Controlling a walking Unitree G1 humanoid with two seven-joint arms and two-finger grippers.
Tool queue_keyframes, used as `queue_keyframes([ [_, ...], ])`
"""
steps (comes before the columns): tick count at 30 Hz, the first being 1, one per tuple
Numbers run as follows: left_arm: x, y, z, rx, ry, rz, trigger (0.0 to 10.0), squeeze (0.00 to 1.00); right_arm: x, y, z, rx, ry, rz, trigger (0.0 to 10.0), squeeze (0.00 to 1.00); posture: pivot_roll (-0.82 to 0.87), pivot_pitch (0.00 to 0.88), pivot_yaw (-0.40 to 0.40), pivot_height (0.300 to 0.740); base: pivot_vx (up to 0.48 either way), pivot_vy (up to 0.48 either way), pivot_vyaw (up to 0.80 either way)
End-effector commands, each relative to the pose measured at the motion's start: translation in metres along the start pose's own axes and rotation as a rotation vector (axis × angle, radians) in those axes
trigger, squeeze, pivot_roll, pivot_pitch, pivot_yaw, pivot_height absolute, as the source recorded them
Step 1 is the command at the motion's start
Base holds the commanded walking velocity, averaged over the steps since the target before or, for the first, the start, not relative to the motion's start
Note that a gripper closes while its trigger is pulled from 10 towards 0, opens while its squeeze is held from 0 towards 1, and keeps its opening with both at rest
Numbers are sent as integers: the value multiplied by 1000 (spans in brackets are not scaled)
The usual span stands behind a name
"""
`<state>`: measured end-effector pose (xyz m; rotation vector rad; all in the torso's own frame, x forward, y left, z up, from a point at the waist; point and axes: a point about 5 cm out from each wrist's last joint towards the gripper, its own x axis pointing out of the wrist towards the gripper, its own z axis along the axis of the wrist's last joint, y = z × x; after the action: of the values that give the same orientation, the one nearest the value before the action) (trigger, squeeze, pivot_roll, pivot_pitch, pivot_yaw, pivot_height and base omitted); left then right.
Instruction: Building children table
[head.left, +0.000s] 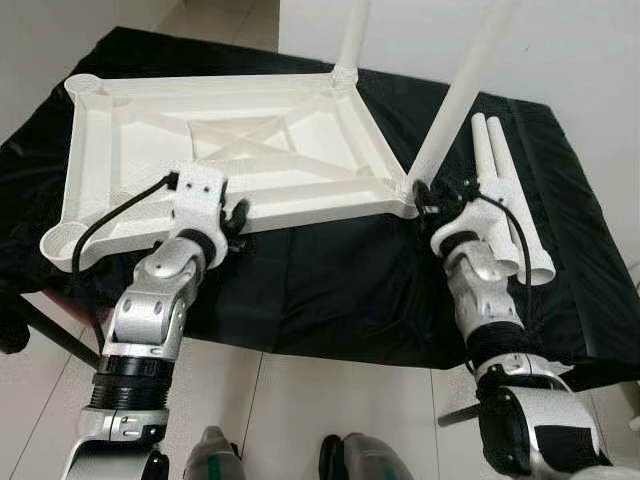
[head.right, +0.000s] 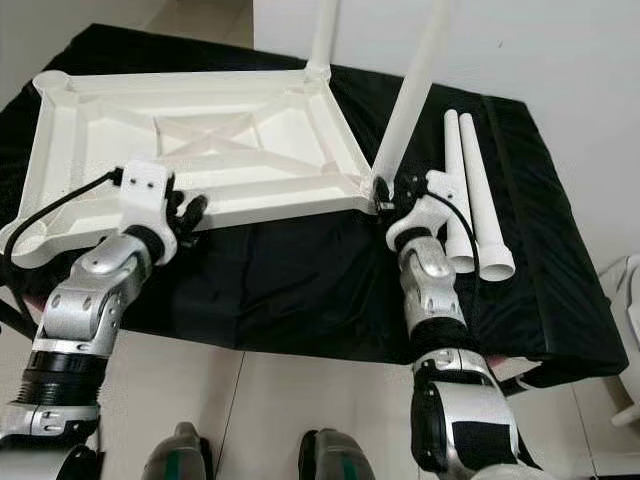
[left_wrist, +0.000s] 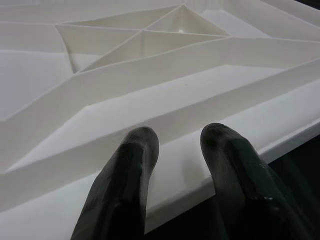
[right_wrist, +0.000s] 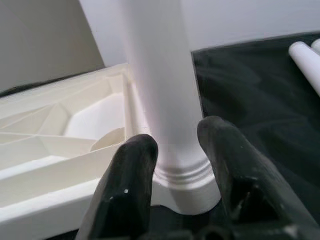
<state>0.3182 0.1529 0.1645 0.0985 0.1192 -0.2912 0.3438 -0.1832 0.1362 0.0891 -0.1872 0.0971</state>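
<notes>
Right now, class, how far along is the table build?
Two legs stand in the upturned tabletop: the far leg and the near leg. The right end effector is at the near leg's base; the left end effector rests on the rim. Two loose legs remain.

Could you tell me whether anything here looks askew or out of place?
The near-corner leg stands parallel to the far leg, so it does not look askew. The right gripper straddles its base. Two spare legs lie on the black cloth.
</notes>
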Motion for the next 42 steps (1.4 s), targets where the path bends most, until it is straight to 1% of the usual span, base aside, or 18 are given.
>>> queue_keyframes([
  [1,2,0,-1,-2,-6,-25,10000,0,-8,6,1,-6,-21,19,10000,0,3,80,-72,740,0,0,0],
  [2,2,0,-1,-2,-6,-25,10000,0,-8,6,1,-6,-21,19,10000,0,3,80,-72,740,0,0,0],
  [3,3,1,-1,11,-3,-40,10000,894,-15,9,1,-13,-28,34,10000,208,-4,80,-66,740,0,0,0],
  [5,3,2,-1,23,-1,-47,10000,894,-19,12,1,-18,-32,45,10000,208,-7,81,-65,740,0,0,0],
  [6,3,2,-1,25,-1,-79,10000,1000,-23,14,0,-16,-34,53,10000,831,-14,82,-60,740,0,0,0],
  [8,3,2,-1,25,-1,-79,10000,1000,-23,14,0,-16,-34,53,10000,831,-14,82,-60,740,0,0,0],
  [9,2,-1,-4,75,11,-140,10000,1000,-32,20,-2,-14,-20,74,10000,749,-14,84,-62,740,0,0,0],
  [10,2,-1,-5,98,16,-161,10000,1000,-36,22,-3,-12,-13,79,10000,725,-14,84,-62,740,0,0,0],
  [11,3,-4,-8,123,26,-197,10000,1000,-39,23,-5,-15,-3,86,10000,325,-12,88,-62,740,0,0,0],
  [13,3,-6,-10,136,33,-222,10000,1000,-41,24,-6,-17,3,90,10000,325,-12,88,-62,740,0,0,0],
  [14,2,-10,-12,162,38,-253,10000,1000,-44,24,-8,-20,12,92,10000,8,-12,88,-64,740,0,0,0],
  [15,2,-14,-14,179,43,-305,10000,816,-47,23,-9,-26,22,95,10000,0,-12,88,-64,740,0,0,0],
  [18,2,-17,-15,189,45,-337,10000,816,-48,23,-10,-30,28,96,10000,0,-12,88,-64,740,0,0,0],
  [19,3,-17,-16,209,51,-346,10000,0,-50,22,-9,-31,32,94,10000,0,-18,88,-63,740,0,0,0],
  [22,7,-14,-19,262,71,-348,10000,0,-51,22,-7,-31,34,90,10000,0,-20,83,-61,740,0,0,0],
  [36,24,7,-21,310,119,-295,10000,0,-50,31,-2,-10,32,83,10000,0,-26,76,-48,740,0,0,0],
  [37,27,14,-23,330,165,-295,10000,0,-51,33,-1,-7,35,87,10000,0,-29,75,-46,740,0,0,0],
  [42,29,20,-25,342,223,-335,10000,0,-51,34,-1,-8,41,88,10000,0,-30,72,-41,740,0,0,0],
])
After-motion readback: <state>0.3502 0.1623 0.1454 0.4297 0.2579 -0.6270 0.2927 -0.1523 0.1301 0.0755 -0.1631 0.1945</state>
